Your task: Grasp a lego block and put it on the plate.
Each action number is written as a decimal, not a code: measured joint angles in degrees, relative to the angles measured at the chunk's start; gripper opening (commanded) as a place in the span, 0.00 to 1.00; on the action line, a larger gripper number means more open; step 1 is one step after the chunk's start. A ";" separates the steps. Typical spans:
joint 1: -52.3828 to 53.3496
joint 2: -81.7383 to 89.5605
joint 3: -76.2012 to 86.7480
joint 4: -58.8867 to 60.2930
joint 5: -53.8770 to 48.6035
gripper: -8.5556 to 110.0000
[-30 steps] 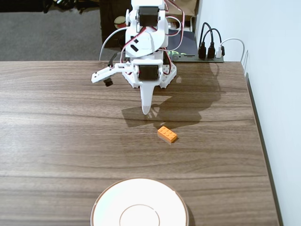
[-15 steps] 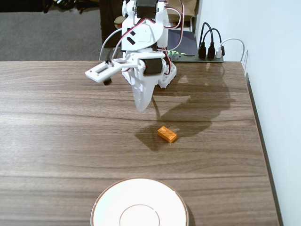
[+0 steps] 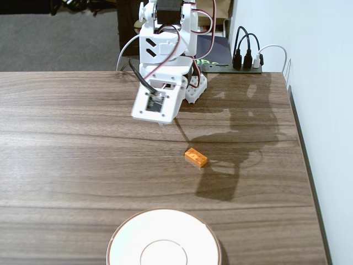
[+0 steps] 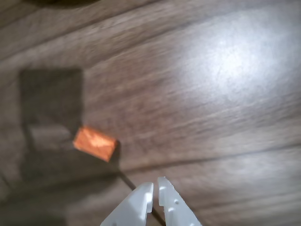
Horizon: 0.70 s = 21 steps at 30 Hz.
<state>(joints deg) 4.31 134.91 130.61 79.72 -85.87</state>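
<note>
One lego block (image 3: 196, 158) lying flat on the wooden desk (image 3: 83, 165), right of centre in the fixed view, turned at an angle to the desk's grain, studs facing up. Sitting well apart from the plate (image 3: 124, 234), with bare wood between them. Plate resting at the near edge of the desk, cut off by the bottom of the fixed view, brown rim and raised inner ring showing.

Arm (image 3: 165, 61) leaning forward from its white base (image 3: 196, 91) at the far edge of the desk, wrist housing blurred and hanging above the wood, up and to the left of the block. Fingertips hidden beneath the housing in the fixed view. Casting a dark shadow on the desk to the right of the block.

Appearing in the wrist view, blurred, as an orange patch (image 4: 95, 143) left of centre, partly within a dark shadow. End effector (image 4: 155, 189) entering from the bottom edge of the wrist view, its two white fingers nearly meeting with only a narrow slit between them, gripping nothing, apart from the block and pointing to its right.

Black cables (image 3: 245, 47) plugging into a strip behind the desk at upper right of the fixed view.
</note>
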 measured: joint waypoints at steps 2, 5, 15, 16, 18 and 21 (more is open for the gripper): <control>-0.18 -1.76 -1.76 0.62 -3.08 0.08; -0.79 -4.22 -3.60 0.97 -7.65 0.08; -4.22 -11.16 -7.21 3.78 -20.04 0.09; -4.57 -11.25 -7.21 4.48 -21.53 0.09; -5.27 -11.25 -7.21 5.80 -24.43 0.10; -5.80 -11.25 -7.21 6.86 -28.21 0.11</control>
<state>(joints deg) -1.49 123.66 123.40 86.57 -114.08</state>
